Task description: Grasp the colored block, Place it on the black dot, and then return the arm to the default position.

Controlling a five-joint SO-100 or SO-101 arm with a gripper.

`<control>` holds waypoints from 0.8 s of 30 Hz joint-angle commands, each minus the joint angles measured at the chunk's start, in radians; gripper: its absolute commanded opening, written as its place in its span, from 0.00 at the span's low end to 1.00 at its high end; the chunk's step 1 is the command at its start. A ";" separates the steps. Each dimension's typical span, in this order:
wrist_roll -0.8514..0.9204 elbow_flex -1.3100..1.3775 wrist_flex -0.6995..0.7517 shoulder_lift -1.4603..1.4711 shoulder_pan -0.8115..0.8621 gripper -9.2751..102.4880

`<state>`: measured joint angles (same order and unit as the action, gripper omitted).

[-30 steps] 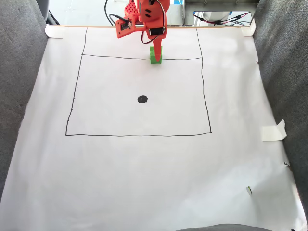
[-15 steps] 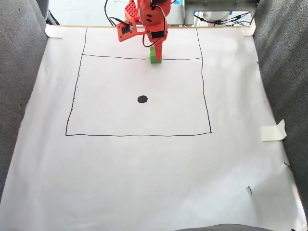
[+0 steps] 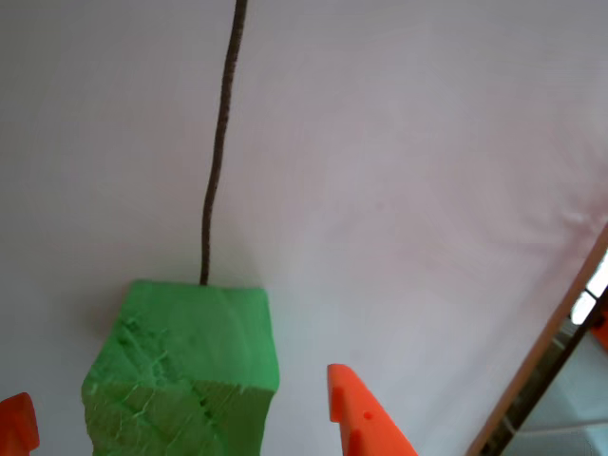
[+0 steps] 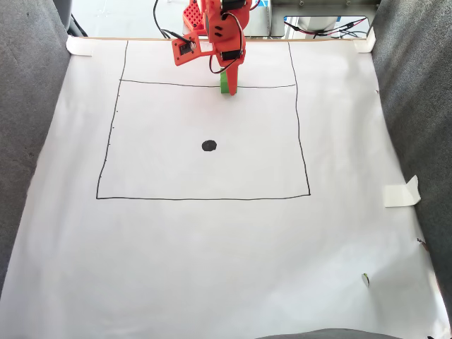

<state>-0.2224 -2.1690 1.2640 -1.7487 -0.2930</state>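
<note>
The hand stands spread wide around the colored block, one orange finger just off the block's right flank in the other view and the second finger only a tip at the picture's left edge; a gap shows on the right side at least, so nothing is pinched yet, and the wide stance looks chosen to let the cube sit between the tips before they close; the block rests on the white paper covering the table, right at a drawn dark line that runs away from the hand; in the fixed view the hand comes down over the block at the far side of the drawn square, with the black dot well apart, out ahead of the hand toward the camera; the grasp seems to be the step in hand, carrying and release not yet done.
</note>
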 commanded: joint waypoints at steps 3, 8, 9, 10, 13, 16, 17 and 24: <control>0.009 -0.017 -0.032 -0.011 0.008 0.44; 0.003 -0.017 -0.044 -0.008 0.009 0.40; 0.000 -0.017 -0.046 -0.009 0.009 0.35; -0.003 -0.017 -0.049 -0.012 0.009 0.31; -0.012 -0.017 -0.054 -0.020 0.011 0.21; -0.014 -0.017 -0.054 -0.029 0.015 0.11; -0.015 -0.017 -0.051 -0.032 0.017 0.11; -0.005 -0.003 -0.018 -0.048 0.026 0.08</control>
<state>-0.2316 -2.1890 1.2303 -1.7518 -0.2807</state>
